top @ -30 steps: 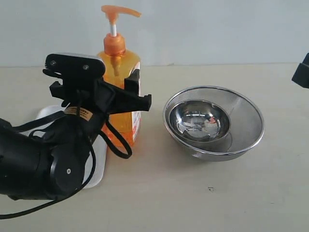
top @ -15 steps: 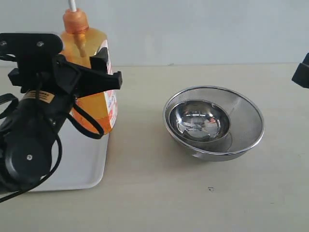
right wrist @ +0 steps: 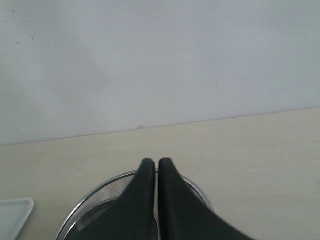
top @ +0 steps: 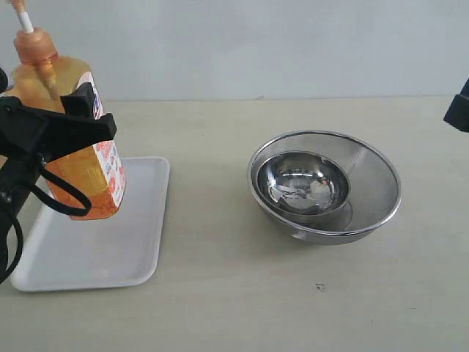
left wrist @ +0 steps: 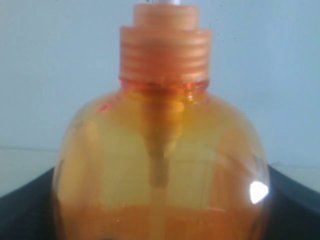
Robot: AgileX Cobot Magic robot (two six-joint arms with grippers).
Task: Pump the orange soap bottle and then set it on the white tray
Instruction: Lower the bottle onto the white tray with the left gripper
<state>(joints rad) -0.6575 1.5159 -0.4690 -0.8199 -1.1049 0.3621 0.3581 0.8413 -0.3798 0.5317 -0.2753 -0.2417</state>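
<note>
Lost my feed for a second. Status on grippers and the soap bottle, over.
Left gripper shut on orange soap bottle, tilted over white tray, not yet standing. Right gripper shut, empty. Steel bowls apart, nothing blocking tray.

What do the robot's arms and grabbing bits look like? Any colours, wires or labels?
Everything visible is matte black. The left end effector has flat, angular fingers, with a thin black cable looping loosely below it. The right end effector has two smooth fingers that taper to rounded tips. Of the right arm, only a black corner shows. No labels are visible.
</note>
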